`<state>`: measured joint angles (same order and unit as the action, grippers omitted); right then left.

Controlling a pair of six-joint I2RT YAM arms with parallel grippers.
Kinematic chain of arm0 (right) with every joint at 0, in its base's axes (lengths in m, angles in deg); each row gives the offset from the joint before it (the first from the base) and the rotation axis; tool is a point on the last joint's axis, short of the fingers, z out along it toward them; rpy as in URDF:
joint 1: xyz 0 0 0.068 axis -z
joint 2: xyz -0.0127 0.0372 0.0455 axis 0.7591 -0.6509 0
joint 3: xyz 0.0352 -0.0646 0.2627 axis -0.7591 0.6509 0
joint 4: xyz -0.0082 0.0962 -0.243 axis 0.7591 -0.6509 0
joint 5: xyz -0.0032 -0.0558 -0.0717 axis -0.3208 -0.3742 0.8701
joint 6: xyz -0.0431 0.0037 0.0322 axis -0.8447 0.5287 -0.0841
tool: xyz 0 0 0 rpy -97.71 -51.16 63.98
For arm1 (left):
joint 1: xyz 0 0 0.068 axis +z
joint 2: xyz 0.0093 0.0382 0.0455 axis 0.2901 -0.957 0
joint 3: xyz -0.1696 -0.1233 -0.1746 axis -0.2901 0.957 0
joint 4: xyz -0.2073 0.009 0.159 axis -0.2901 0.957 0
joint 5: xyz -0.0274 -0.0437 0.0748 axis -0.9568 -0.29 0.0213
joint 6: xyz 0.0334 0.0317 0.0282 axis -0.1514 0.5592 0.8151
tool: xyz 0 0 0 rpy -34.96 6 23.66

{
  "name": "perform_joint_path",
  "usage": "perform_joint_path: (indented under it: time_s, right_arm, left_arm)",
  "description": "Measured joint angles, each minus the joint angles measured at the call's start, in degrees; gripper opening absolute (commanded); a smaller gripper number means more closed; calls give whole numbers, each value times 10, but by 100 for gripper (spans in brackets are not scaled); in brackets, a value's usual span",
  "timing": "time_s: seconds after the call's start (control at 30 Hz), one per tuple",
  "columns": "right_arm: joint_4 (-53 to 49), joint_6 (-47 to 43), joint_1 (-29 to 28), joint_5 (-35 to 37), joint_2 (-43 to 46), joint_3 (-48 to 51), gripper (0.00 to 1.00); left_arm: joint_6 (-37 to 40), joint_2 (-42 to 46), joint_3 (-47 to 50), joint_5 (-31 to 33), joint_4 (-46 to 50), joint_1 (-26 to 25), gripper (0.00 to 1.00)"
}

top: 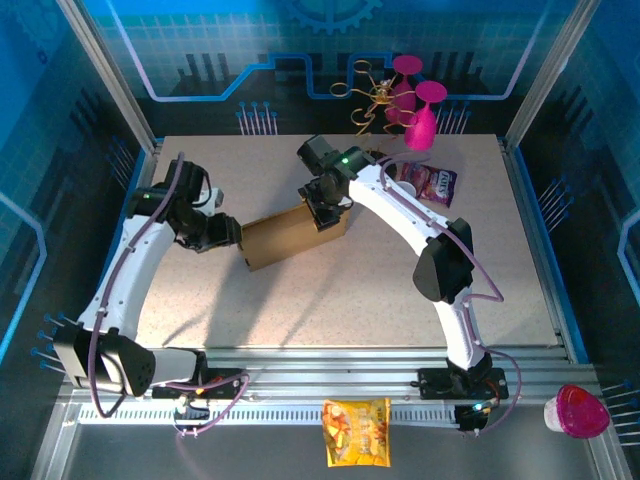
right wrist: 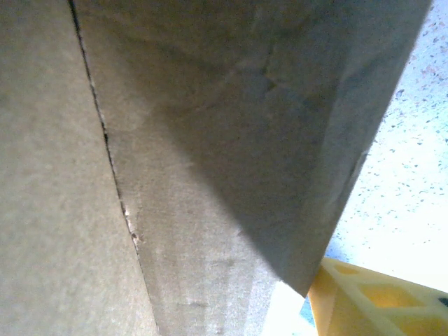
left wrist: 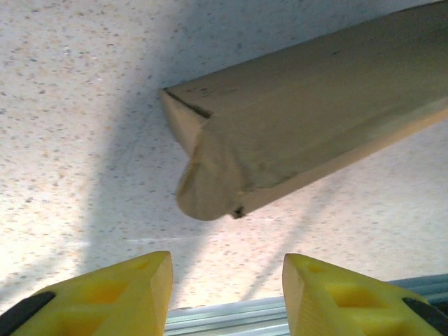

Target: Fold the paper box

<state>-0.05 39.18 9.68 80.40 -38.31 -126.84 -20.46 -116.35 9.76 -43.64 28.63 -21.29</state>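
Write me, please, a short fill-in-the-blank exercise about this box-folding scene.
1. The paper box is made of plain brown ___.
2. The left gripper stands ___, with nothing between its yellow fingers.
3. In the top view, the right gripper is at the box's ___ end.
4. The goblets at the far edge of the table are ___ in colour.

Missing words: cardboard; open; right; pink.

The speckled beige table (top: pixel 350 290) carries the paper box (top: pixel 290 235) mid-table and a purple packet (top: pixel 432 183) near its far edge.
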Motion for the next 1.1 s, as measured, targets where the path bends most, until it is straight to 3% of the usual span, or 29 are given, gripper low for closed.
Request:
perform_joint_path:
  time_s: [0.27, 0.6, 1.1]
  right_arm:
    - [2, 0, 0, 0, 0, 0, 60]
    - [10, 0, 0, -2, 0, 3, 60]
    - [15, -2, 4, -2, 0, 7, 60]
  left_arm:
    - [32, -30, 2, 31, -24, -4, 34]
    - [19, -50, 2, 21, -44, -14, 9]
    - [-39, -89, -48, -11, -1, -15, 1]
